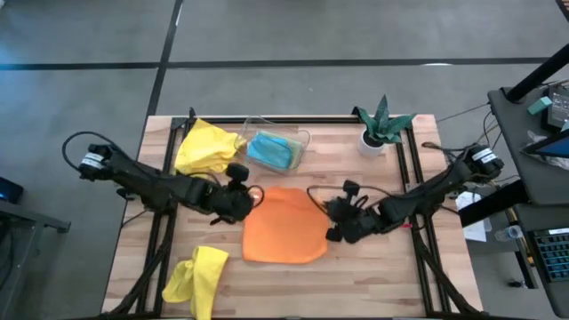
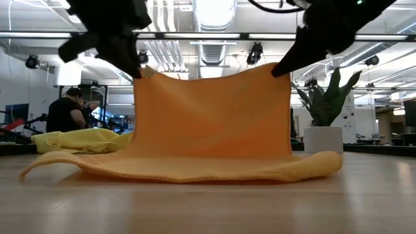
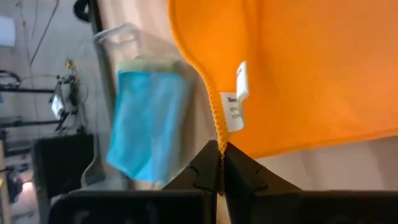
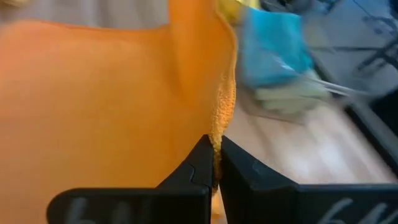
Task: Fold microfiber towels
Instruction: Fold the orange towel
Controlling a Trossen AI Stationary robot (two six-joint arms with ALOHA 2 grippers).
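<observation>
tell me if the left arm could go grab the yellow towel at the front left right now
Probably not yet: the left gripper is shut on the orange towel, lifting it with the right gripper. The path to the yellow towel looks open.

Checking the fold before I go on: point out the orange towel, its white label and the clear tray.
orange towel (image 1: 283,238): high view, middle of the spread cloth.
white label (image 3: 237,102): left wrist view, tag at the hem.
clear tray (image 1: 303,137): high view, right rim.

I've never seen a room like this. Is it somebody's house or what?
Probably a workshop or robot lab, not a house. There are bare ceiling pipes with hanging lights, a concrete floor, and a desk with wires beside the wooden table.
</observation>
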